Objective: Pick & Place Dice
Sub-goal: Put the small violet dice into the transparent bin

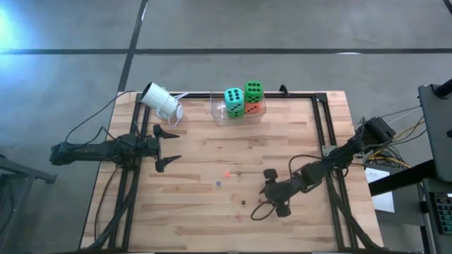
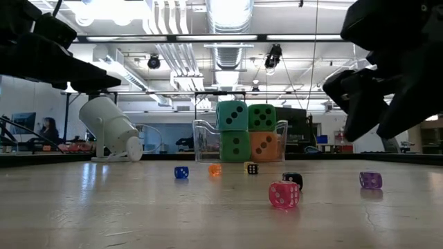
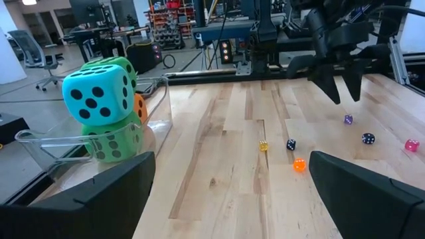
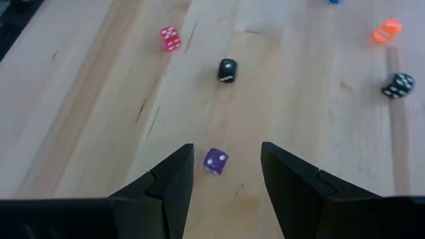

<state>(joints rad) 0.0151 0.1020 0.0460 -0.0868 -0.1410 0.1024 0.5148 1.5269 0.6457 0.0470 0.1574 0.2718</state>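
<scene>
Your right pincer point(image 4: 226, 176) hangs just above the table point(image 1: 282, 219), its fingers parted with nothing between them, and the purple die point(image 4: 215, 161) sits on the wood directly under the gap. That looks like the die to take now. Come straight down so both fingers straddle it evenly, then close gently (a die this small will likely skitter sideways if one finger touches first). Keep the fingertips low enough to catch its sides, not its top edge.

The black die point(image 4: 227, 70) and pink die point(image 4: 170, 38) lie farther out along the same line, well apart from your target, so they should not interfere. The big cubes are already stacked in the clear bin point(image 1: 220, 113) at the far edge, with the teal cube point(image 1: 234, 100) and a green cube point(image 1: 253, 91) on top.

Your left pincer point(image 1: 168, 147) waits wide open and empty near the left edge, beside the tipped white cup point(image 1: 161, 101).
</scene>
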